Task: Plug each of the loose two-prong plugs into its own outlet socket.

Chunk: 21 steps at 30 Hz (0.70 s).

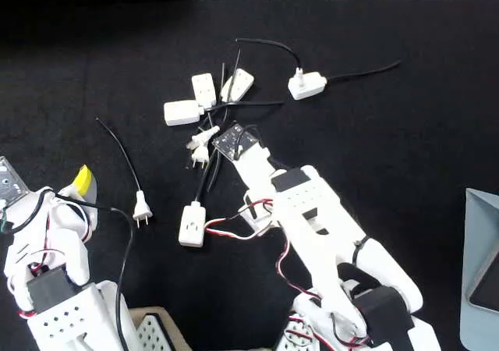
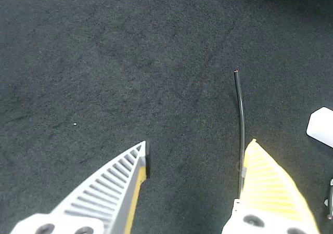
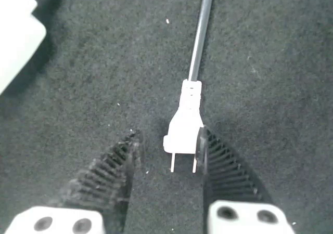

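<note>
Shows a white plug (image 3: 184, 122) lying flat on the black table (image 3: 270, 62) between the right jaws, spread apart, touching one jaw, prongs toward the wrist. Best to centre on the plug's body, clear of prongs and cord (image 3: 200, 31), then close squarely. Also shows left jaws apart over a black cord, a white piece (image 1: 204, 90) nearby.

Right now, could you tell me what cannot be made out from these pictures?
High view: fingers of the right gripper, lost under its wrist against the black table.
Left wrist view: white piece cut off by the edge; socket or plug, unclear.
Right wrist view: white block, cut off.
</note>
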### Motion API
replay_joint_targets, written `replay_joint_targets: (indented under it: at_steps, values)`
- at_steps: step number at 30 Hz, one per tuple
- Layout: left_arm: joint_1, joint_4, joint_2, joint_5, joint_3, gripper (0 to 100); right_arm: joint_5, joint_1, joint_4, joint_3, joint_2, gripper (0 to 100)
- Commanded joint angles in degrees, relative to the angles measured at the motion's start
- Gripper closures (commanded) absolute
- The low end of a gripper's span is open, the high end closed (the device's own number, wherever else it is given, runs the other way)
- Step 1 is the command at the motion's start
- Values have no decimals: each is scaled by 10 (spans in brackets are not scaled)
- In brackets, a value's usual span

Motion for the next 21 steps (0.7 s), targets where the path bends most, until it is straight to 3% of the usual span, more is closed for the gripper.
replay_joint_targets:
  at_steps: [1, 7, 21]
  values:
    - [0, -12, -4, -5, -5, 704, -6, -9, -19, 7, 2, 828]
    - [0, -11, -4, -5, -5, 704, -2, -7, -82, 52, 2, 879]
    - [0, -11, -4, -5, -5, 704, -2, -11, -80, 45, -3, 887]
